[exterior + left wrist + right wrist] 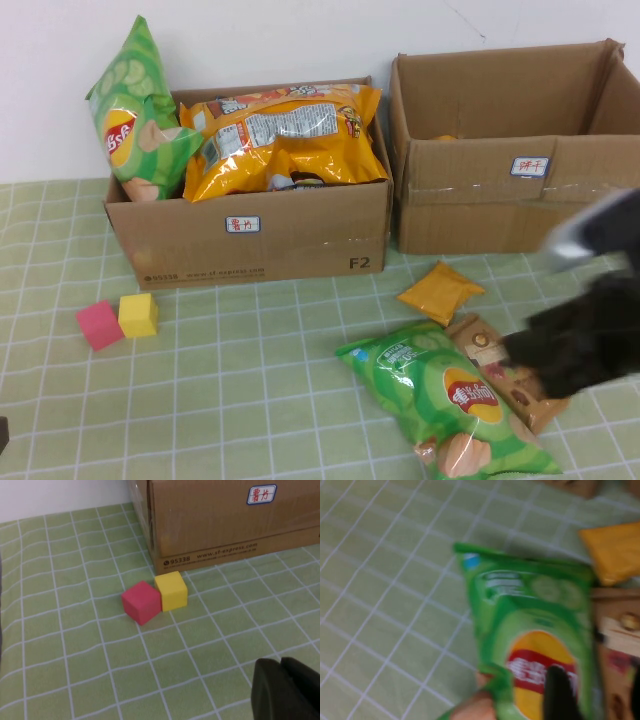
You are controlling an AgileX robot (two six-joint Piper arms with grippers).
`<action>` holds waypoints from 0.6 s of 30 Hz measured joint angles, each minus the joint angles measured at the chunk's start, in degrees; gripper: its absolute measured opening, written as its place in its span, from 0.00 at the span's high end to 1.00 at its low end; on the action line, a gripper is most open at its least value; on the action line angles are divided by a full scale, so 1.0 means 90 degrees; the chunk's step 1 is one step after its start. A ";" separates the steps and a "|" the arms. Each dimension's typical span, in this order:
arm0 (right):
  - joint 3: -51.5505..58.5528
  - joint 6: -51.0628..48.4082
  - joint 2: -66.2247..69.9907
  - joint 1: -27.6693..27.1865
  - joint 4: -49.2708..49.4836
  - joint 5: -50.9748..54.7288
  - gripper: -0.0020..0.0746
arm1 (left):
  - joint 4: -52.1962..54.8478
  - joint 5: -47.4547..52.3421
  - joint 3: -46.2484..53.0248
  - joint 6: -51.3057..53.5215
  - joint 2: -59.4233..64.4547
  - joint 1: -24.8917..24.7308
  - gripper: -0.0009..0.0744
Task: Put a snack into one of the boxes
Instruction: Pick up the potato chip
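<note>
A green chips bag [450, 400] lies flat on the table in front of the right box [500, 200]; it also shows in the right wrist view [530, 630]. A brown snack pack [490, 350] lies against its right side and an orange packet [440, 290] lies just behind. My right gripper [520, 352] is open high over the seam between the green bag and the brown pack [620, 630], holding nothing; in its wrist view the gripper [597, 695] has one finger [560, 692] over the bag's logo. My left gripper [285, 690] is shut and empty near the table's front left.
The left box [250, 240] holds a large orange chips bag [285, 130] and an upright green bag [135, 110]. A red cube [99, 325] and a yellow cube [138, 314] sit in front of its left corner, also in the left wrist view [141, 602].
</note>
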 joint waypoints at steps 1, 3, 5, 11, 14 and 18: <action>-0.0151 -0.0054 0.0293 0.0187 -0.0013 -0.0014 0.50 | 0.0000 0.0000 0.0000 0.0000 0.0000 0.0000 0.99; -0.0407 -0.0095 0.0848 0.0510 -0.0171 -0.0012 0.32 | 0.0000 0.0000 0.0000 0.0000 0.0000 0.0000 0.99; -0.0643 -0.0081 0.1355 0.0752 -0.0388 -0.0028 0.17 | -0.0010 0.0000 0.0000 0.0000 0.0000 0.0000 0.99; -0.0973 -0.0043 0.2454 0.1044 -0.0691 -0.0361 0.08 | -0.0010 0.0000 0.0000 0.0000 0.0000 0.0000 0.99; -0.0989 -0.0043 0.2829 0.1072 -0.0905 -0.0539 0.07 | -0.0010 -0.0014 0.0000 0.0000 0.0000 0.0000 0.99; -0.0994 -0.0030 0.3027 0.1072 -0.0988 -0.0625 0.14 | 0.0005 -0.0014 0.0000 0.0000 0.0000 0.0000 0.99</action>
